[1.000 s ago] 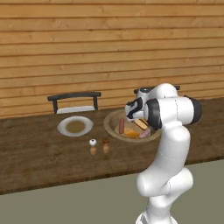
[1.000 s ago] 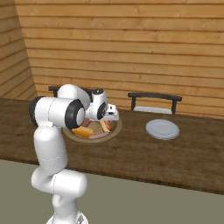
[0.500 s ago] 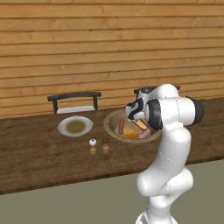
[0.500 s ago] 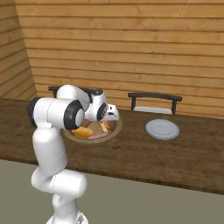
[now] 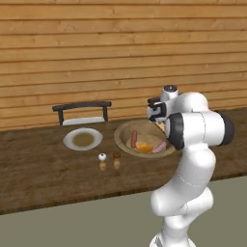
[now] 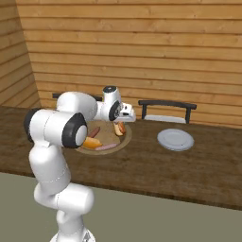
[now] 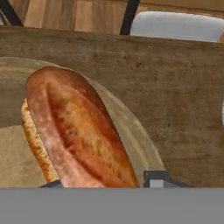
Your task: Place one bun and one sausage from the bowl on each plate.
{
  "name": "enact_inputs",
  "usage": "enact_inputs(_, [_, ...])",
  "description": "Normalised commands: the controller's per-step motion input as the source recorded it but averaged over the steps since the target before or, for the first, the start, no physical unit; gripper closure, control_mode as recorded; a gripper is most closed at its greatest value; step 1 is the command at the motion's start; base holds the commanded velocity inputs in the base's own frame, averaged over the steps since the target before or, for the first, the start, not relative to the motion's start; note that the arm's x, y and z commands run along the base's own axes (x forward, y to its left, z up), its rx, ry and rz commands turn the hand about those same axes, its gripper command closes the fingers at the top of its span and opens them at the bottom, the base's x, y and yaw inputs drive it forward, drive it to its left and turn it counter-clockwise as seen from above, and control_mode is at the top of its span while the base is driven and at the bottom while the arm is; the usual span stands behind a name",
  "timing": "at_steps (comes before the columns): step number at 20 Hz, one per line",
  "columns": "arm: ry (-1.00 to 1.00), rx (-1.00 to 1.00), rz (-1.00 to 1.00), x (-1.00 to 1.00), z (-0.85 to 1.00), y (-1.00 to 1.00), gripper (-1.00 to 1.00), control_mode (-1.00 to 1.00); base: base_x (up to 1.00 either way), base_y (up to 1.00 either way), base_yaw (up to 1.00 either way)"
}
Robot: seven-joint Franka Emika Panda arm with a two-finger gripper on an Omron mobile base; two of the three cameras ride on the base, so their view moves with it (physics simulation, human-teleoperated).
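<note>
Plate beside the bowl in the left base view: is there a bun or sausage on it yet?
No. The plate lies bare, showing just its brownish centre, while the sausages and one bun sit in the bowl.

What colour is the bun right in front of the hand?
Reddish-brown, golden along one edge: the bun, seen best in the hand view.
</note>
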Motion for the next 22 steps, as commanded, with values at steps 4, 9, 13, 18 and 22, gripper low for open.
enact_inputs(4, [-0.01, 0.03, -0.15, 0.00, 0.24, -1.00, 1.00, -1.00, 0.00, 0.00, 0.00])
enact_inputs(9, [-0.01, 0.16, -0.11, 0.02, 0.00, -1.00, 1.00, -1.00, 0.00, 0.00, 0.00])
enact_inputs(13, [0.00, 0.18, -0.06, 0.16, 0.00, -1.00, 1.00, -1.00, 0.00, 0.00, 0.00])
enact_inputs(18, [0.12, 0.12, 0.00, 0.88, -0.11, -1.00, 1.00, -1.00, 0.00, 0.00, 0.00])
enact_inputs(22, [0.14, -0.03, 0.00, 0.64, -0.19, -1.00, 1.00, -1.00, 0.00, 0.00, 0.00])
